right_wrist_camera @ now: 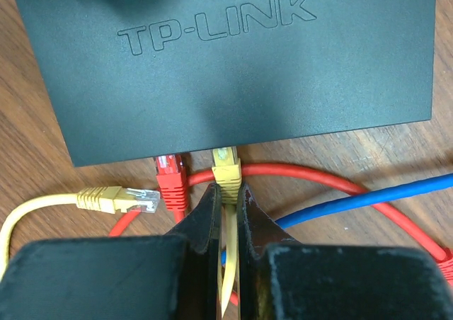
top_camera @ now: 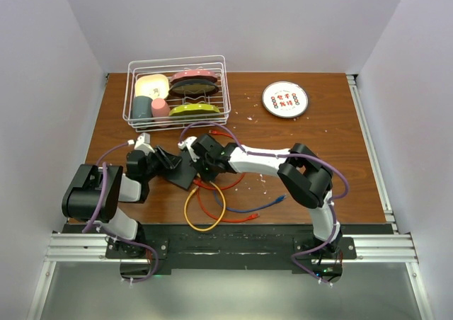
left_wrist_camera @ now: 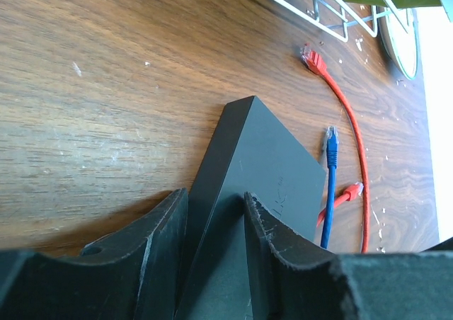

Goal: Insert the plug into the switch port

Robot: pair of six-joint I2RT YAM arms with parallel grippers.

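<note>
Right wrist view: right gripper is pinched shut on the yellow plug, whose tip touches the switch's socket edge.
Beside it: red plug already sits in the neighbouring port; a loose yellow connector lies apart on the table.
Left wrist view: left gripper clamps the switch's corner, bracing it.
Step in hand: seating, judged nearly done.
Next move: likely a straight push along the port axis until the plug goes fully in, while the left arm resists sliding.
Far side: wire basket holds dishes, a blue cup and a pink cup.
</note>
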